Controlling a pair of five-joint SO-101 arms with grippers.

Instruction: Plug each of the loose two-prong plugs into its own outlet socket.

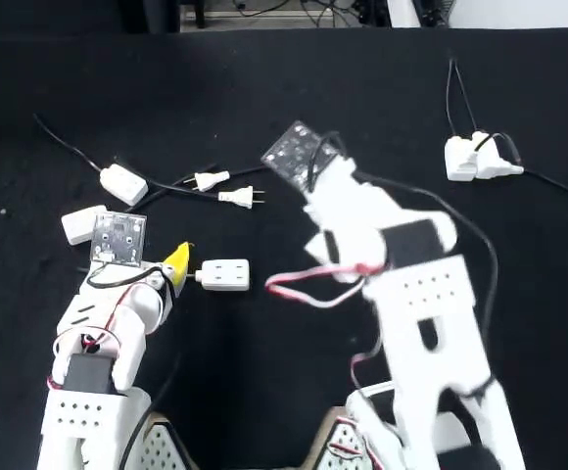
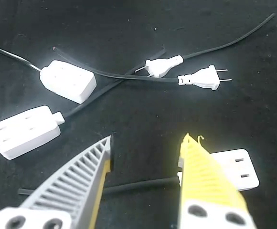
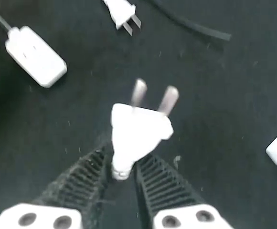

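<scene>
Plug (image 3: pixel 138 131) sits clamped by its rear in the right pincer (image 3: pixel 122 164), prongs left free ahead for insertion. The left pincer (image 2: pixel 148 143) gapes wide just beside an outlet socket (image 2: pixel 236 169), probably to steady it.

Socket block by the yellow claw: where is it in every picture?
High view: socket block beside the yellow finger.
Left wrist view: socket block behind the yellow finger.
Right wrist view: socket block off to one side of the held plug.
Shared landmark: the loose plug.
</scene>
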